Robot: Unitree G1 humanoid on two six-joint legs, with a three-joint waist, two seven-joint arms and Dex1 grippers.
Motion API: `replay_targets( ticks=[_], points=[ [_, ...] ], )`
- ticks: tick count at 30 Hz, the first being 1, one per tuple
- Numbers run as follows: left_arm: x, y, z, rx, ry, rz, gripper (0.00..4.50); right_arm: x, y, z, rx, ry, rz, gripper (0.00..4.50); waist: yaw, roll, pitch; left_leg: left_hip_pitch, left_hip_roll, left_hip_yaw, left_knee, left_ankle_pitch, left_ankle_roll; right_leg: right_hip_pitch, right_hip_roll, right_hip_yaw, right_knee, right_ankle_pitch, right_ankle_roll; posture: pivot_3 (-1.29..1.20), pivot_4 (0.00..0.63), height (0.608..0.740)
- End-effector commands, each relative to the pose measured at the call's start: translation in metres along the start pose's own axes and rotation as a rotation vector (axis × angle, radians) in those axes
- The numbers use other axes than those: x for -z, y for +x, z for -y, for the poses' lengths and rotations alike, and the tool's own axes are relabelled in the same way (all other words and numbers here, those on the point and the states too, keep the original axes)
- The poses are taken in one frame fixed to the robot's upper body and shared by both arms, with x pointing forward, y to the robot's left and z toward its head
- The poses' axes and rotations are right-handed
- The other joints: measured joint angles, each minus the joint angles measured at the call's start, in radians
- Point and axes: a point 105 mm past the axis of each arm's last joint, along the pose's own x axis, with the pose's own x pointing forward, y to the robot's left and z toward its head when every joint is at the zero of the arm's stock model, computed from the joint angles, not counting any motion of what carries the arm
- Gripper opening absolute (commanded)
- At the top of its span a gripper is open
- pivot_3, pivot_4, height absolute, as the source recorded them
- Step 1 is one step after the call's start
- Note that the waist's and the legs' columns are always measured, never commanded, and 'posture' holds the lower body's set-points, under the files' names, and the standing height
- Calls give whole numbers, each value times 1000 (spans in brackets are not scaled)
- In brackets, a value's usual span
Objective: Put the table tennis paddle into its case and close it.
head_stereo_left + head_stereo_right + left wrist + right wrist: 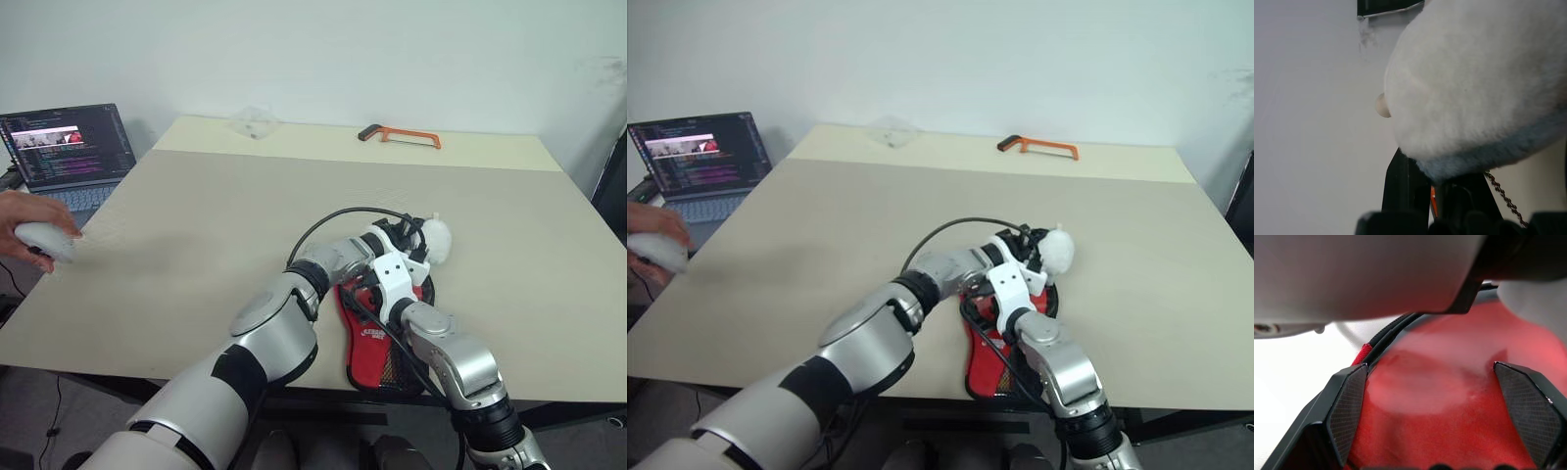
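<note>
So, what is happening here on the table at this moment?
A humanoid robot works with both arms on a red case that lies near the front edge of the table. The right gripper stands open over the red fabric. The left gripper is shut at the base of a white fluffy pompom on a small chain. To the robot's left, a person's hand holds a white object beside a laptop.

red case (377, 345), laptop (69, 149) (open), orange hacksaw (402, 135)

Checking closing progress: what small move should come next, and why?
Probably press the open right gripper onto the red soft fabric case to pin it: its fingers straddle the fabric, while the shut left gripper sits beside the fluffy white charm.
</note>
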Motion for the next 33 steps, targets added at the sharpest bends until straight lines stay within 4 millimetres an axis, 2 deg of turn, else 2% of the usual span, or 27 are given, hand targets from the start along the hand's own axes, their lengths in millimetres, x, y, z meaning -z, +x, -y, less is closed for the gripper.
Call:
replay_targets(
  ticks=[1, 4, 6, 9, 13, 16, 19, 26, 30, 33],
  points=[
    [-20, 13, -18, -57, -113, 33, 22, 47, 4, -8, -32, 45, -197, 4500, 0, 0, 0, 0, 0, 0, 0, 0, 0, 0, 0, 0, 0, 0, 0, 0, 150, 740],
    [-7, 11, -11, 8, -208, -40, 22, 46, 6, -8, -38, 41, -195, 4500, -2, 0, 0, 0, 0, 0, 0, 0, 0, 0, 0, 0, 0, 0, 0, 0, 150, 740],
    [-3, 10, -10, 29, -306, -52, 600, 46, 7, -8, -41, 36, -194, 4500, -3, 0, 0, 0, 0, 0, 0, 0, 0, 0, 0, 0, 1, 0, 0, 0, 150, 740],
    [1, 8, -10, 47, -339, -60, 1493, 45, 8, -7, -44, 32, -193, 4500, -4, 0, 0, 1, 0, 0, 0, 0, 0, 0, 0, 0, 1, 0, 0, 0, 150, 740],
    [7, 5, -10, 55, -364, -66, 2970, 45, 10, -6, -47, 27, -193, 4500, -5, 0, 0, 2, 0, 0, 0, 0, 0, 1, 0, 1, 2, 0, 0, 0, 150, 740],
    [15, 0, -8, 105, -450, -75, 4034, 45, 10, -4, -47, 25, -193, 4500, -6, 0, 0, 4, 0, 0, 0, 0, 0, 2, 0, 1, 2, 0, 0, 0, 150, 740],
    [27, -9, -8, 191, -601, -68, 4034, 45, 10, -1, -49, 19, -195, 4500, -9, 0, 0, 7, 0, 1, 0, 0, 0, 5, 0, 1, 2, 0, 0, 0, 150, 740],
    [61, -32, -43, 158, -894, -13, 4034, 42, 9, 10, -59, -1, -184, 4500, -29, 0, 0, 8, 1, 0, 0, 0, 0, 6, 1, 1, 2, 0, 0, 0, 150, 740],
    [82, -56, -68, 120, -1070, 69, 4034, 24, -4, 13, -139, -62, -127, 4500, -25, 0, 0, 8, 1, 0, 0, 0, 0, 7, 1, 0, 1, 0, 0, 0, 150, 740],
    [96, -73, -79, 103, -1145, 117, 4034, 8, -19, 16, -211, -111, -80, 4500, -25, 1, 0, 8, 1, 0, 0, 0, 0, 8, 0, 0, -1, 0, 0, 0, 150, 740]
  ],
)
